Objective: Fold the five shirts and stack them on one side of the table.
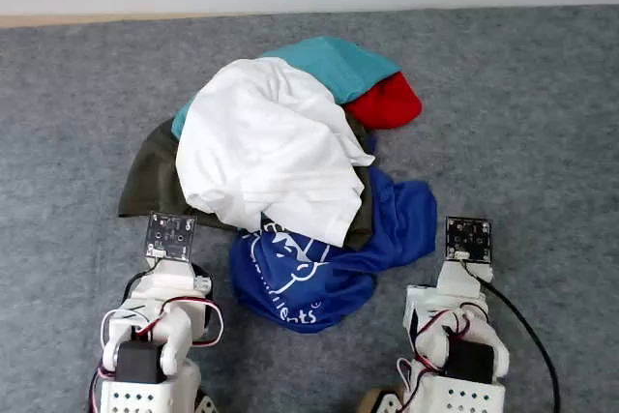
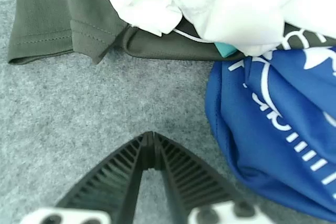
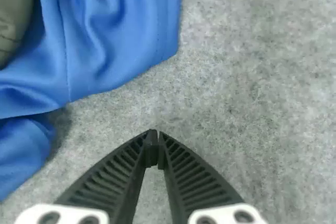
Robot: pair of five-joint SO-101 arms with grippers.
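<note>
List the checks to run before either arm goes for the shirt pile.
1. Left tool empty, jaws shut: ok.
2. Right tool empty, jaws shut: ok.
3. Five shirts present: ok; crumpled white cotton shirt, olive-green shirt, teal shirt, red shirt, blue printed shirt.
4. Shirts separated: not ok; the white one lies on top of one heap.
5. White shirt's collar or hem findable: cannot tell.
6. Folded stack begun: not ok.
</note>
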